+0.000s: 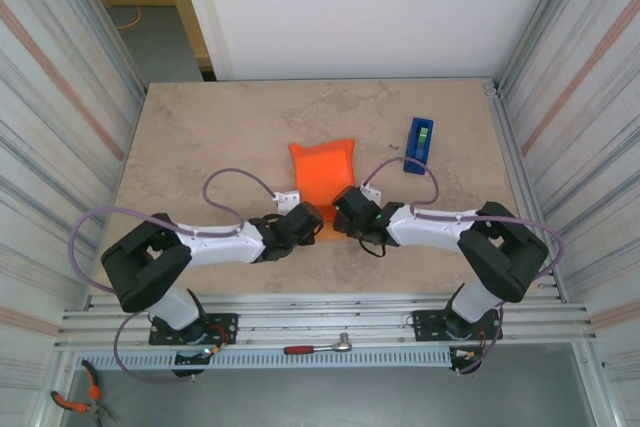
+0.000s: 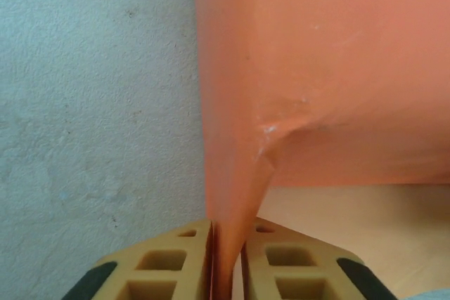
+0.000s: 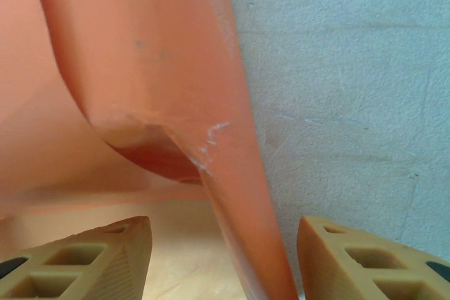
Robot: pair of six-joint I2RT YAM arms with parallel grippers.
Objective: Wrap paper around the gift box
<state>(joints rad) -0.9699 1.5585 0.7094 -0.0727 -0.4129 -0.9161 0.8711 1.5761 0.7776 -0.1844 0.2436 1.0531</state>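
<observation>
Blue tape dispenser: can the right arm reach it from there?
Probably yes. The tape dispenser sits on the table beyond the open right end effector, nothing standing between them.

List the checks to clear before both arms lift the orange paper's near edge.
1. Left gripper clamped on the paper: ok, fingers shut on a pinched corner.
2. Right gripper clamped on the paper: not ok, jaws stand apart with the paper's edge loose between them.
3. Gift box centred under the paper: cannot tell, the sheet hides what lies beneath.
4. Tape dispenser clear of the paper: ok, it sits apart, toward the far right.
5. Paper untorn: ok, creased at the pinch but no tear visible.
</observation>
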